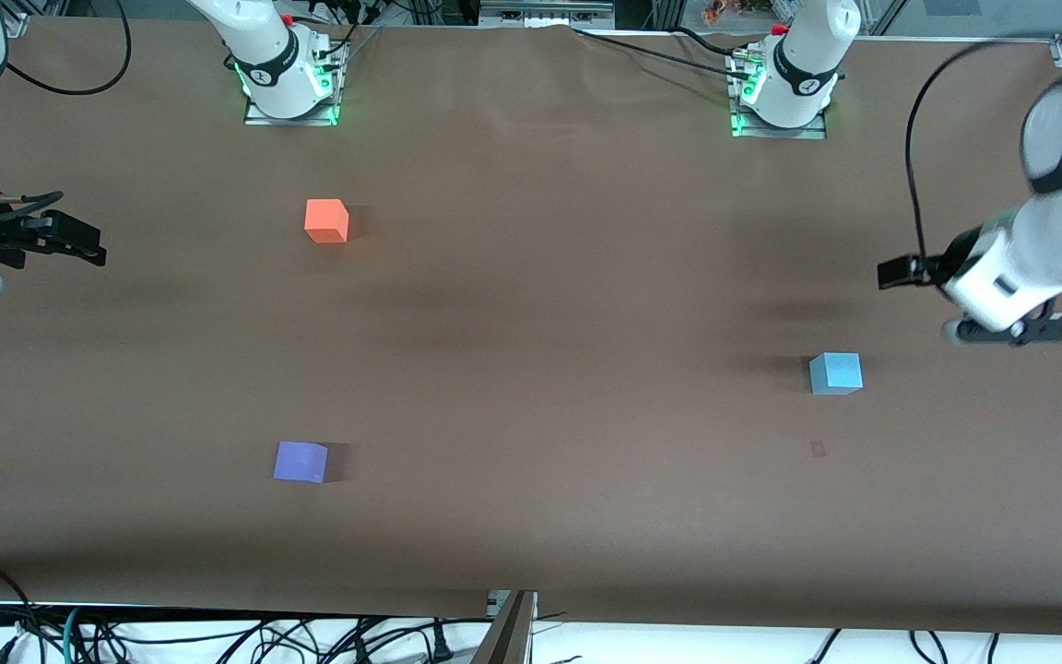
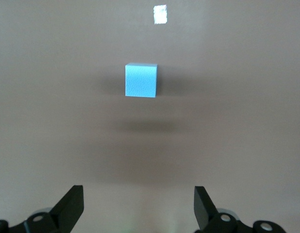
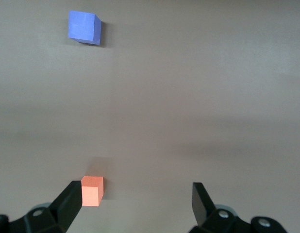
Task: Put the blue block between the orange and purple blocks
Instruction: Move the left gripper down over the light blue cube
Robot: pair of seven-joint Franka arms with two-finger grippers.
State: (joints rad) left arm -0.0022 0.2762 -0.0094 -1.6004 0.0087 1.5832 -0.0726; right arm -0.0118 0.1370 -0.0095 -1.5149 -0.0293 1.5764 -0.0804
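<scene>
The blue block [image 1: 835,373] sits on the brown table toward the left arm's end. It also shows in the left wrist view [image 2: 141,80], ahead of my left gripper [image 2: 139,204], which is open and empty. In the front view my left gripper [image 1: 1010,327] hangs over the table at that end, apart from the block. The orange block [image 1: 326,221] and the purple block [image 1: 300,461] lie toward the right arm's end, the purple one nearer the front camera. My right gripper [image 1: 79,244] is open and empty [image 3: 135,201], with the orange block [image 3: 92,191] and the purple block [image 3: 84,27] in its view.
A small pale mark [image 1: 818,448] lies on the table a little nearer the front camera than the blue block; it also shows in the left wrist view [image 2: 160,13]. Cables hang at the table's front edge [image 1: 513,609]. A wide bare stretch separates the orange and purple blocks.
</scene>
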